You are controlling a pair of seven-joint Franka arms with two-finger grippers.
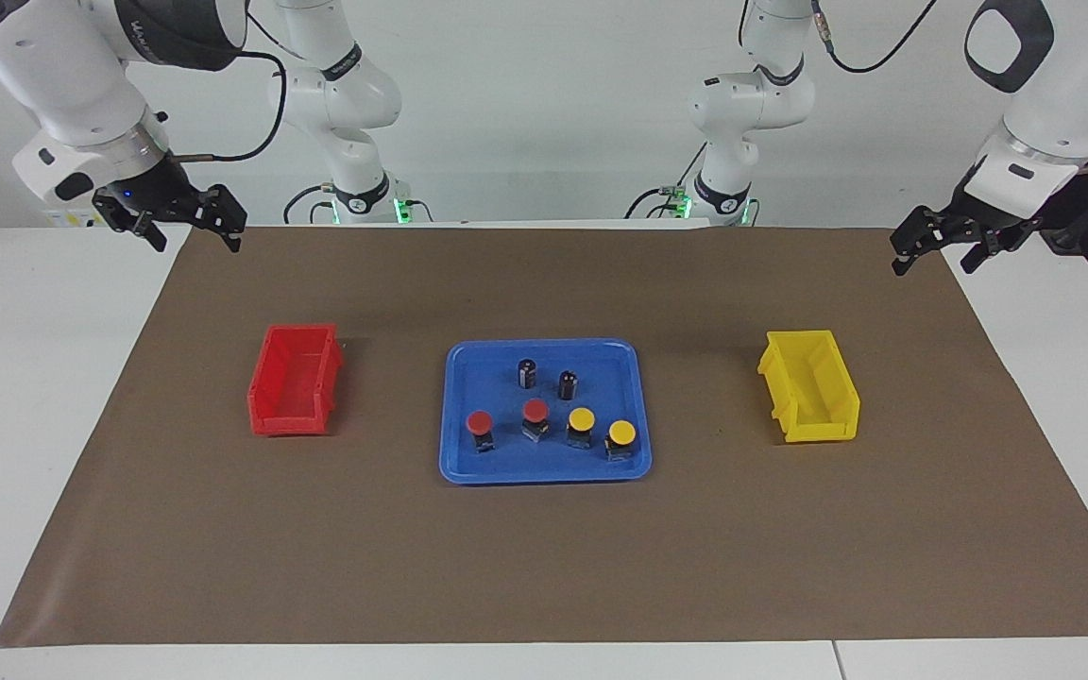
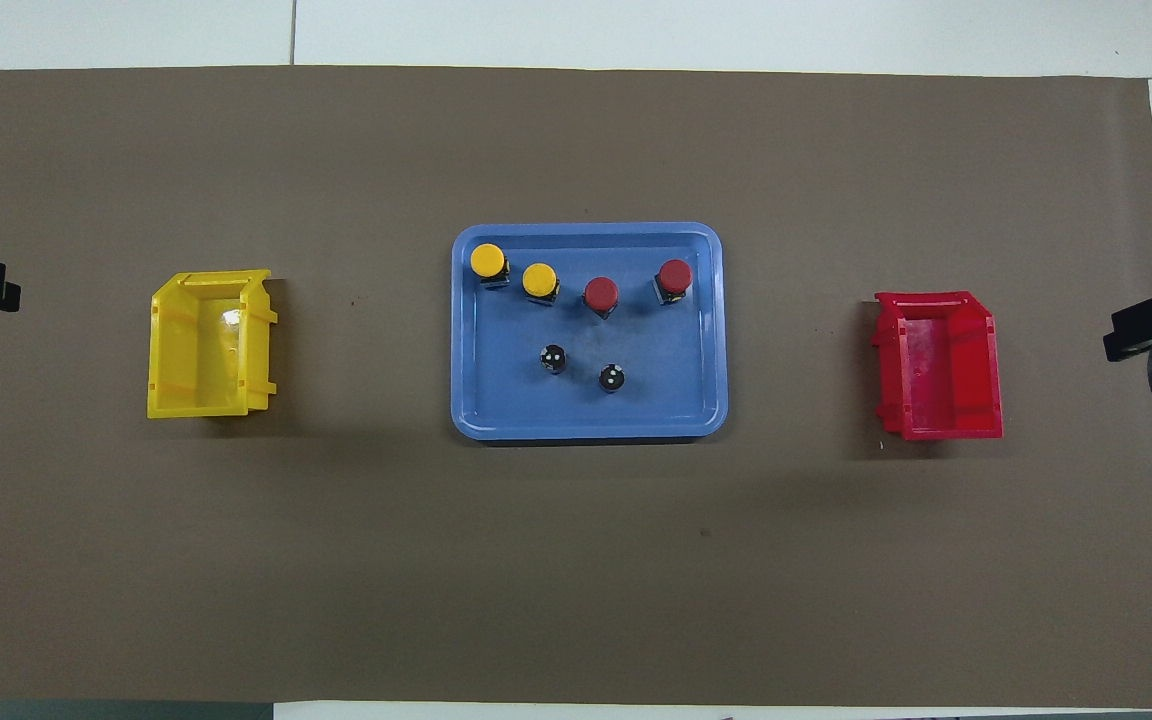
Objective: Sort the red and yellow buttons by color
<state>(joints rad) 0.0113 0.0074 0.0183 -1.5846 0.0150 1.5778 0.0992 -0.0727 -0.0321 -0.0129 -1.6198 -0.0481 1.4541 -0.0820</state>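
Brown paper (image 1: pixel 544 548) covers your table from end to end, matte and flat. At its middle lies a blue tray (image 1: pixel 457 463), a shallow plastic rectangle with rounded corners and a raised lip. You have four push-buttons standing in it in a loose row along the edge farther from the robots, each a round domed cap on a small black body: the outer red button (image 1: pixel 480 423) and the inner red button (image 1: pixel 535 411) toward the right arm's end, the inner yellow button (image 1: pixel 582 419) and the outer yellow button (image 1: pixel 621 433) toward the left arm's end. Nearer to the robots in the same tray stand two dark cylinders (image 1: pixel 527 372), upright and slightly apart.

Your red bin (image 1: pixel 291 423) sits toward the right arm's end, an open-topped glossy plastic box with nothing in it. Your yellow bin (image 1: pixel 820 432), of the same shape, sits toward the left arm's end, also with nothing in it.

Your right gripper (image 1: pixel 193 228) hangs in the air over the paper's edge at its own end, near the middle of that edge, tilted downward, fingers spread apart and holding nothing. Your left gripper (image 1: pixel 939 247) hangs over the paper's edge at its end, near the middle of that edge, likewise angled down, fingers parted and holding nothing.
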